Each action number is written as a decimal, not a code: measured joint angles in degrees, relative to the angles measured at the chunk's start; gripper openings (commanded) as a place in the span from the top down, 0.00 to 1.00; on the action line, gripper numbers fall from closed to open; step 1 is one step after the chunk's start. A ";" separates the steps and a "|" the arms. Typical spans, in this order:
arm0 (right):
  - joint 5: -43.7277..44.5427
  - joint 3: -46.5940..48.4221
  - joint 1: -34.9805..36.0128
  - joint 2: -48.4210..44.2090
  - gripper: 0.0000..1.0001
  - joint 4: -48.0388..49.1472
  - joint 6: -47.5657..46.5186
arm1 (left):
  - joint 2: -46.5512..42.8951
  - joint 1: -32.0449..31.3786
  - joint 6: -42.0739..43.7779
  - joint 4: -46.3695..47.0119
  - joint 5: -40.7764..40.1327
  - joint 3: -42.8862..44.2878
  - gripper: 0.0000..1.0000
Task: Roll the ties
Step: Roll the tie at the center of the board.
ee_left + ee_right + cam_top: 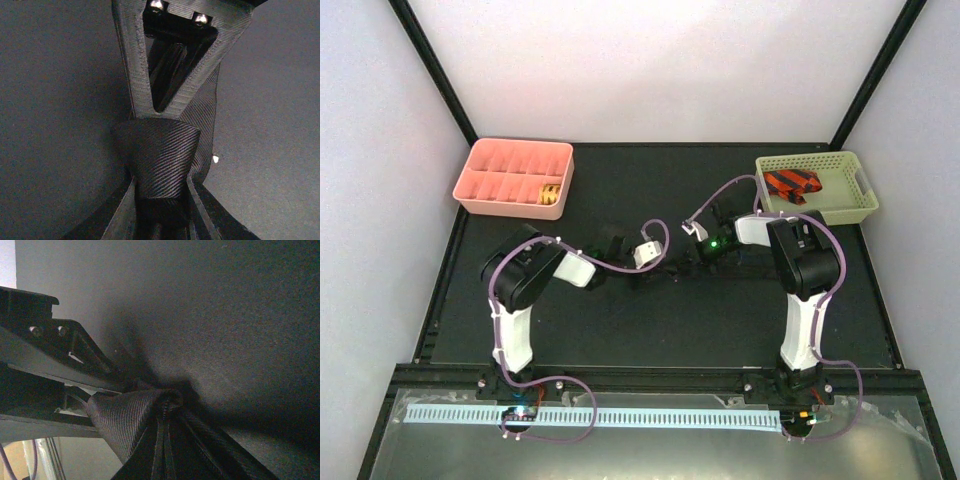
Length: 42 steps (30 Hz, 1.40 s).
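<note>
While both arms meet over the middle of the black mat (650, 330), bare mat lies open on every side. The pink compartment tray (505, 208) and the pale green basket (830, 213) sit well apart at the far corners. The left gripper (162, 205) pinches the dark tie (160, 155) at mid-mat, and the right gripper (688, 262) is clamped on its bunched cloth too (matte, with a fine diagonal rib). The fingers (122, 215) are black plastic, ridged in layers.

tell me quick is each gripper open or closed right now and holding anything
left gripper: closed, pinching the dark tie
right gripper: closed, holding the same dark tie
</note>
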 measured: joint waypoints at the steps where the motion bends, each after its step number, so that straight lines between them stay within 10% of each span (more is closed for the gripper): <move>1: 0.02 0.00 0.00 0.00 0.98 0.00 -0.02 | -0.33 -0.24 0.48 -1.07 -0.55 0.33 0.75; 21: -1.20 4.42 -2.91 -3.63 0.58 -10.75 -5.25 | -6.01 -3.98 10.32 -30.14 -10.71 9.27 0.95; 42: -1.95 1.70 0.66 -1.95 0.74 -9.40 -1.22 | -6.12 -4.74 10.91 -31.87 -12.70 9.99 0.95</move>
